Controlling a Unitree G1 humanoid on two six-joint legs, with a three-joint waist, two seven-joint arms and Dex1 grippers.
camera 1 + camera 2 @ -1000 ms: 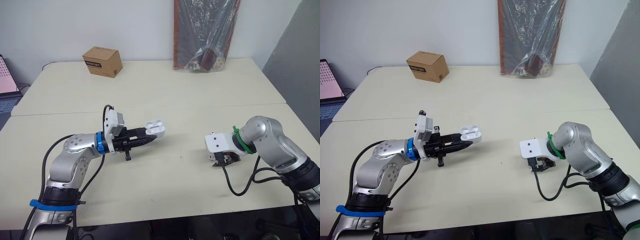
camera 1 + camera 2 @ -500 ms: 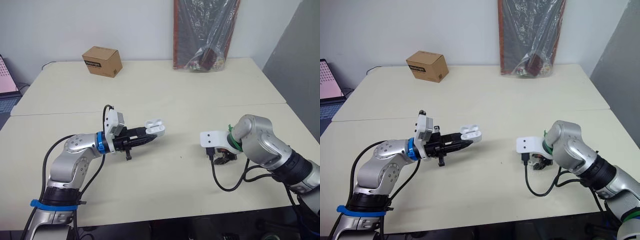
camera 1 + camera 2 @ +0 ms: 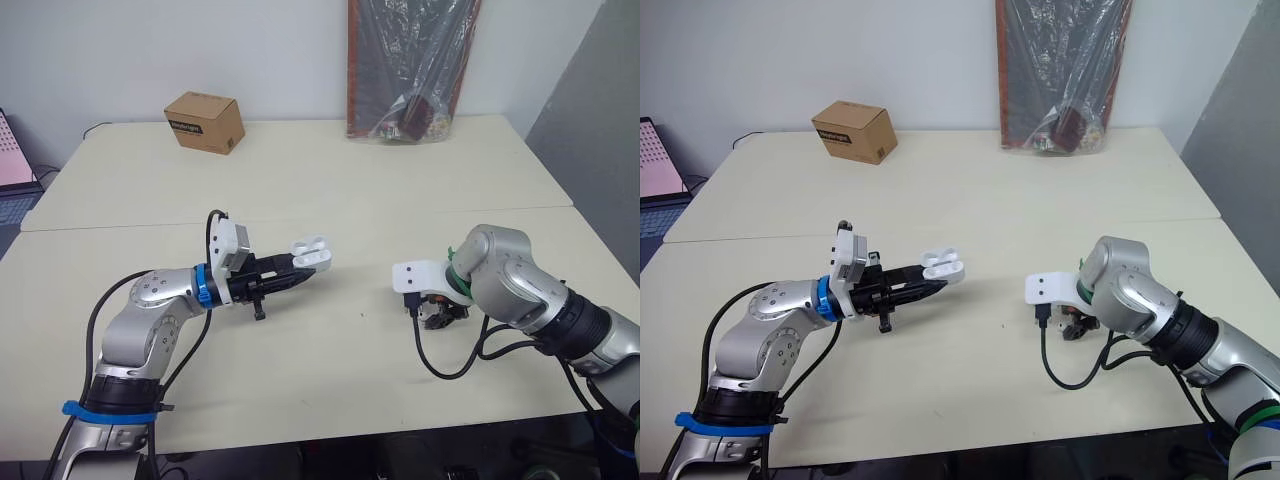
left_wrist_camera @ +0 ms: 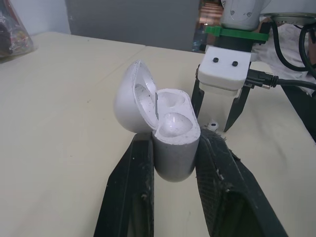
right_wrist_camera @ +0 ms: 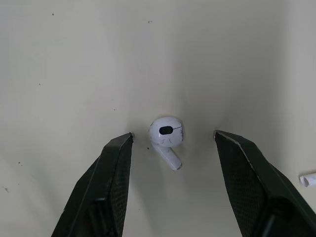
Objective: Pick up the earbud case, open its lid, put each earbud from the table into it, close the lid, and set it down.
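White earbud (image 5: 167, 139) sits inside the spread right claw (image 5: 173, 133).

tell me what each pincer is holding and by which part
The left pincer holds the case by the sides of its base, lid open. The right pincer is open and holds nothing, straddling an earbud on the table.

The case (image 4: 170, 133) sits between the fingers (image 4: 133, 187) of the left gripper (image 4: 173, 143), above the surface (image 3: 330, 380), left of centre. To its right, an earbud (image 5: 167, 136) lies on the surface between the fingers (image 5: 111, 177) of the right gripper (image 5: 173, 134), touching neither. A box (image 3: 205, 122) stands at the back left, a bag (image 3: 410, 70) at the back right.
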